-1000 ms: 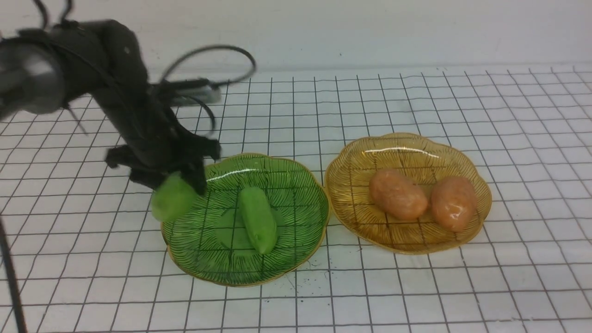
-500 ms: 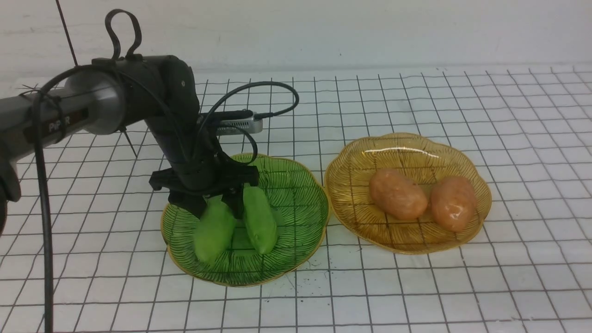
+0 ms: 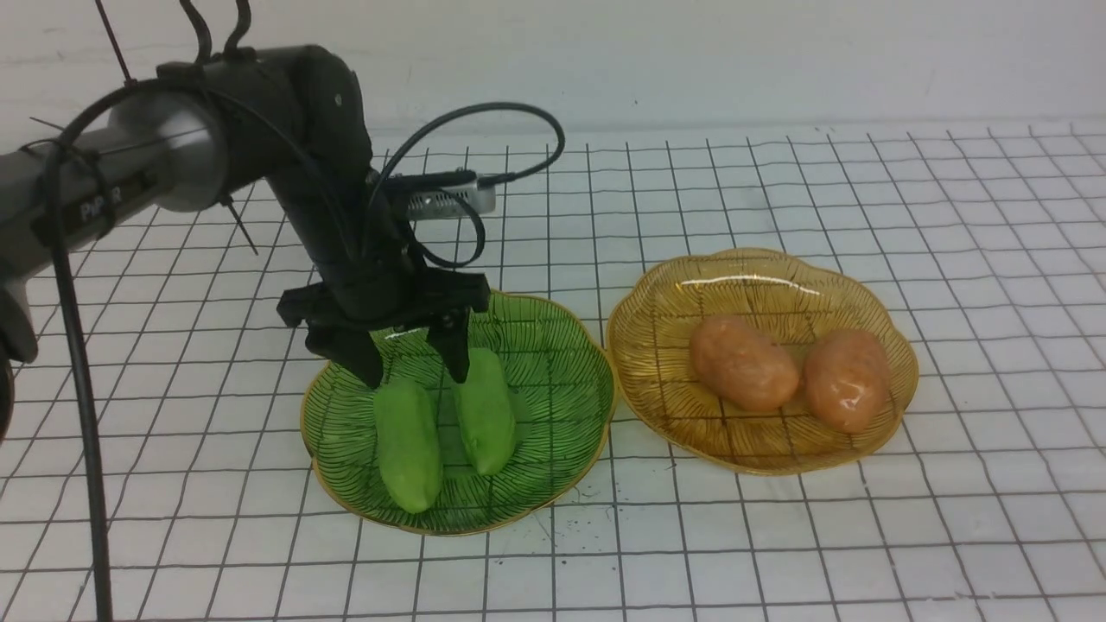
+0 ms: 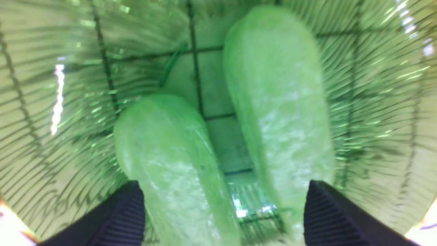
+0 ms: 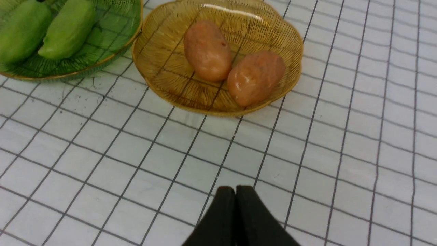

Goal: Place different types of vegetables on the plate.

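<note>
Seemingly I'm done: cucumbers [image 3: 406,445] on the green plate [image 3: 553,345], potatoes [image 3: 743,363] on the amber plate [image 3: 734,276], left gripper [image 3: 415,378] spread wide above, right gripper [image 5: 235,190] pinched closed.

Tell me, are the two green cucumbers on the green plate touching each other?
Apart. The left wrist view shows bare green plate between one cucumber and the other cucumber along their visible length.

The black and silver left arm [image 3: 173,164] reaches in from the left side and bends down at the wrist. Its black left gripper [image 3: 415,371] points straight down, its two fingers [image 3: 354,354] spread wide apart. The black right gripper [image 5: 235,191] has its fingers pressed tight together.
</note>
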Controlling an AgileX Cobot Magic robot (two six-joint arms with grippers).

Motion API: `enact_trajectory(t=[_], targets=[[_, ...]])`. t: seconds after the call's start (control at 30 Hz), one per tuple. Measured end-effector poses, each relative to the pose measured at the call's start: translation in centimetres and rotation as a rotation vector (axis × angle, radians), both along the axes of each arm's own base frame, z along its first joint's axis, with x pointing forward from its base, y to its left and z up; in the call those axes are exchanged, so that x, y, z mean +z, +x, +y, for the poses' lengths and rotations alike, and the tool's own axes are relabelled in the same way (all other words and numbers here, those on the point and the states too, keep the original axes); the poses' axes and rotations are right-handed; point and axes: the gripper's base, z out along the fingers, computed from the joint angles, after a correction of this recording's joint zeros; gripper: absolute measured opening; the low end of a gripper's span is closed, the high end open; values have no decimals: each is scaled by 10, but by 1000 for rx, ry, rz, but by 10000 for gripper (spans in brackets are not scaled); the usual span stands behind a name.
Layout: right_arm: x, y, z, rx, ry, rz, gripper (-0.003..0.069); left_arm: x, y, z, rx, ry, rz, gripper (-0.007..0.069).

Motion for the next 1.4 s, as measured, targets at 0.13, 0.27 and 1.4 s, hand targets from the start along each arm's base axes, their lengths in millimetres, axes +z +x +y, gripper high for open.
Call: enact_trajectory(t=[0.13, 0.27, 1.4], targets=[[6, -9, -3, -4, 62, -161, -15, 2, 0, -1, 1, -9, 0, 563], [7, -1, 0, -1, 121, -340, -15, 2, 0, -1, -17, -8, -3, 563], [-21, 5, 1, -18, 172, -532, -15, 11, -1, 10, -297, 124, -81, -8]])
